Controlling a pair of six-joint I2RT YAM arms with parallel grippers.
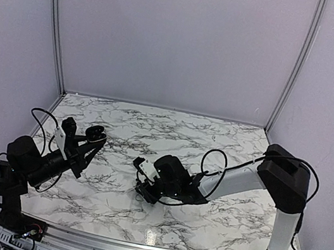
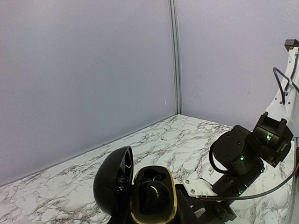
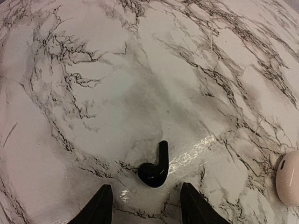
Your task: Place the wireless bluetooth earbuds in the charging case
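Earbud (image 3: 154,169) lies loose mid-way along the worktop (image 3: 93,70), toward its near edge, just ahead of the released fingers (image 3: 99,207) of the right gripper (image 3: 147,207).
Light, glossy, likely slippery: pinch its bulb. Charging case (image 3: 288,178) near; left gripper (image 1: 89,143) clenched on a black clamshell (image 2: 114,179).

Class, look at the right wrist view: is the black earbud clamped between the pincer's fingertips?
No, the earbud lies free on the marble table, touching neither fingertip of the open right pincer.

Figure: We see a white marble-patterned table (image 1: 153,129) enclosed by 3 plain pale walls (image 1: 175,36), with 2 metal posts (image 1: 58,23) at the corners.
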